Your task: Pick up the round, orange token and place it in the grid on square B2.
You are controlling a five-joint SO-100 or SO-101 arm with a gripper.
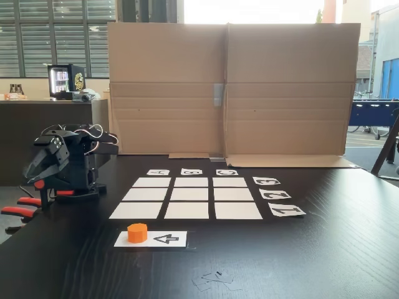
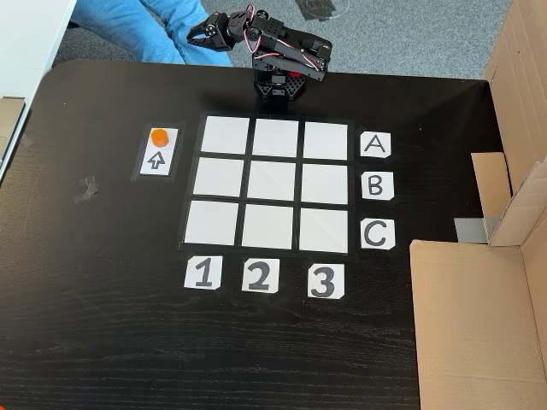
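I see the token (image 2: 159,137) sitting on the arrow strip (image 2: 158,159) just beside the grid (image 2: 267,183), well apart from my folded gripper (image 2: 198,34), which hangs off the table edge, holding nothing, jaws too dark to judge.

Small bright orange faceted plastic token (image 1: 137,232) (image 2: 158,137), lower left of a fixed view. Grid of nine plain white paper squares (image 2: 268,185) with dark gaps; black letters and numbers on white labels. White paper strip (image 1: 163,239), black outlined arrow. Dark wood-grain table (image 2: 102,325). Brown cardboard sheet (image 1: 287,87).
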